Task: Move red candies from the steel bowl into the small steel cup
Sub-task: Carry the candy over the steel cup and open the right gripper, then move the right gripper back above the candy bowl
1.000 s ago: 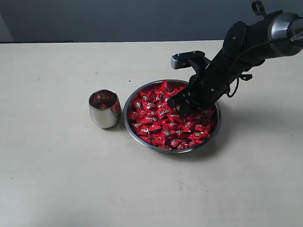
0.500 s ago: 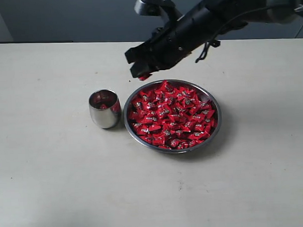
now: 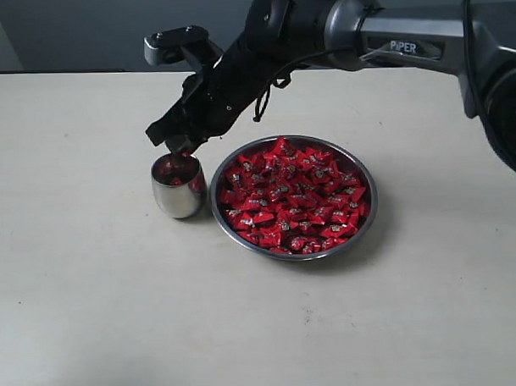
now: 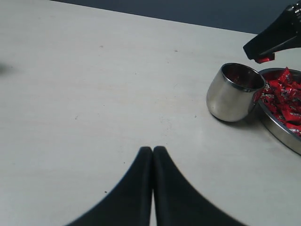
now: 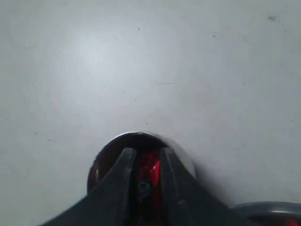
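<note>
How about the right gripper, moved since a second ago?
Yes. The right gripper left the bowl and swung left, now over the cup, shut on a candy.

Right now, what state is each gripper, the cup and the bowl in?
right gripper: shut on one red candy, over the small steel cup.
left gripper: shut, empty.
small steel cup: upright, red showing inside.
steel bowl: heaped with red candies.
</note>
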